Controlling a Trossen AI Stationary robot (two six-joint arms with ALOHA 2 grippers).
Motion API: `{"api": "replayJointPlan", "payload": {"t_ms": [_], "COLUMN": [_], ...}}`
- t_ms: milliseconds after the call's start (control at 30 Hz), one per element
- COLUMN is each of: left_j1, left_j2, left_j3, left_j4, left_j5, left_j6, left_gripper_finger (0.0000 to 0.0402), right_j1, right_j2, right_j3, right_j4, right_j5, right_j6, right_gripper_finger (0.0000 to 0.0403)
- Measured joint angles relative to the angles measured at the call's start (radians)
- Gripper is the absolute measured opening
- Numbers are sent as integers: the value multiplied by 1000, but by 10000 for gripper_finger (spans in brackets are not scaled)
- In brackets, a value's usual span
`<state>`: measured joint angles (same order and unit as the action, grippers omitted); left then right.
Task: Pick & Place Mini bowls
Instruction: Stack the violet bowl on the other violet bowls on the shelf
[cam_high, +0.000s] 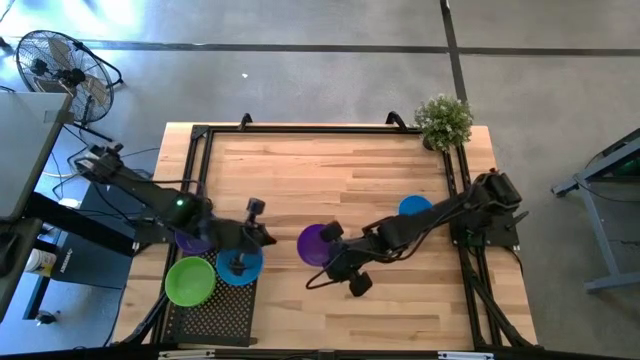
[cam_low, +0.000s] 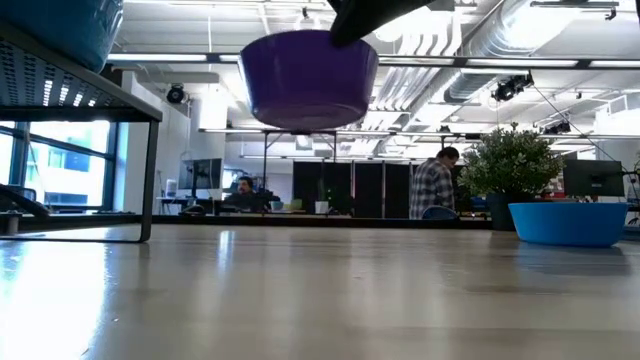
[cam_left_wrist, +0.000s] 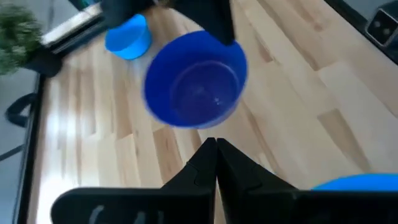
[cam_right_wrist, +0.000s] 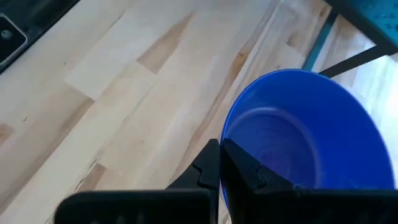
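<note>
The right tool (cam_high: 335, 262) was clamped on the rim of a purple mini bowl (cam_high: 316, 243), its two fingers drawn together with the bowl's wall pinched between them. In the low view that purple bowl (cam_low: 309, 78) hung upright in the air, clear of the worktop (cam_high: 330, 170), with the tool above it. A blue mini bowl (cam_high: 414, 207) sat on the worktop behind this tool, near its arm, with a small potted plant (cam_high: 444, 122) farther back at the worktop's corner.

The left tool (cam_high: 250, 240) was closed with nothing between its fingers, hanging just above a second blue mini bowl (cam_high: 239, 265) that sat on a dark perforated rack (cam_high: 215, 312). Beside this tool, on the same rack, lay a green mini bowl (cam_high: 190, 279), and another purple mini bowl (cam_high: 193, 242) showed partly under the left arm.
</note>
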<state>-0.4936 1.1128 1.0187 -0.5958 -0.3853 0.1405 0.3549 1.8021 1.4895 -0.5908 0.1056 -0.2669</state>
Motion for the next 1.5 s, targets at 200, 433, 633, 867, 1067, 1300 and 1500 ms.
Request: {"api": "replayJointPlan", "payload": {"t_ms": [200,433,633,867,1067,1300,1500], "left_j1": [11,11,11,14,68,101,99], "left_j2": [85,175,210,245,267,266,267], "left_j3": [74,145,181,184,184,184,183], "left_j4": [-27,-92,-105,-110,-111,-120,-142], "left_j5": [39,39,38,22,42,126,161], "left_j6": [29,63,67,92,92,107,151], "left_gripper_finger": [57,131,147,147,147,79,12], "right_j1": [-29,-50,-54,-54,-55,-54,-55], "right_j2": [-9,-41,-52,-52,-52,-52,-55], "right_j3": [0,0,0,0,0,0,0], "right_j4": [24,74,119,144,156,170,176], "right_j5": [-13,-37,-59,-88,-93,-95,-83], "right_j6": [-20,-55,-74,-82,-96,-101,-107], "right_gripper_finger": [1,1,2,2,2,3,3]}}
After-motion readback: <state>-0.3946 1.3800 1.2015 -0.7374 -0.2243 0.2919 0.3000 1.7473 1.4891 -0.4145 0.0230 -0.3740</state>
